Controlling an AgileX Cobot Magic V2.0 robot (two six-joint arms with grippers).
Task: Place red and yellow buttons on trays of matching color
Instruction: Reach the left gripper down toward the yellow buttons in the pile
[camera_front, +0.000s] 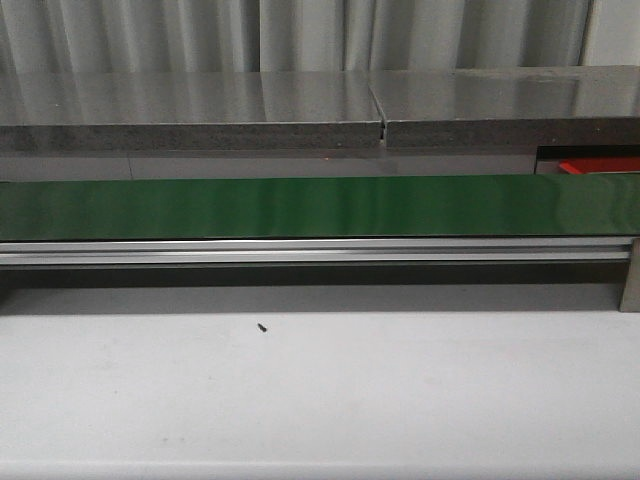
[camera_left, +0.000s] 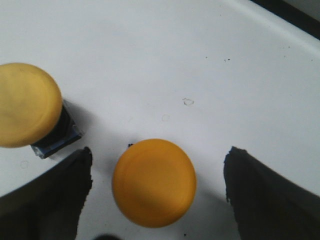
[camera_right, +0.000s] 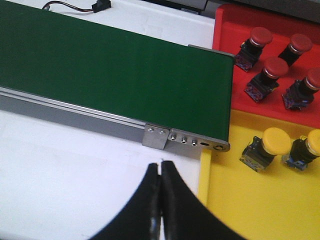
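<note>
Left claw spread around yellow button, right claw closed

Green conveyor belt, red tray with dark-red buttons, yellow tray with yellow buttons.

Black gripper, dark tapered matte fingers
</note>
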